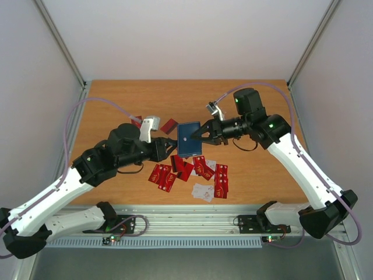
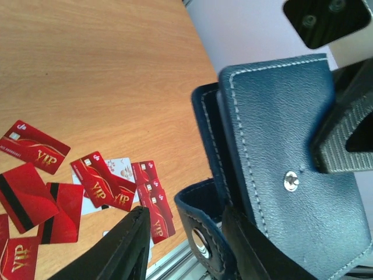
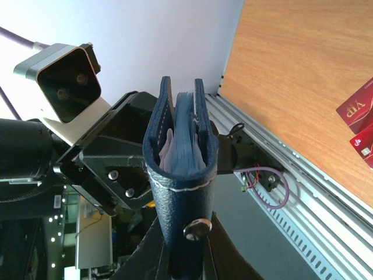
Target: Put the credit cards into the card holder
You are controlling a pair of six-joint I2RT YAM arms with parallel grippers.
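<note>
The dark navy card holder [image 1: 188, 139] hangs in the air over the table's middle, between the two grippers. My right gripper [image 1: 201, 135] is shut on its folded spine [image 3: 180, 175], and the open edge with pale blue slots faces the left arm. My left gripper [image 1: 173, 144] stands open at the other side. Its snap strap [image 2: 201, 242] lies between the two fingers, against the right finger and apart from the left one. The holder's stitched outer face [image 2: 291, 151] fills the right part of the left wrist view. Several red credit cards [image 1: 192, 172] and a few white ones lie scattered on the wood below [image 2: 99, 181].
Another red card [image 1: 169, 125] lies behind the left gripper, and one more [image 1: 136, 121] further left. The metal rail [image 1: 186, 216] runs along the table's near edge, below the card pile. White walls and frame posts enclose the table.
</note>
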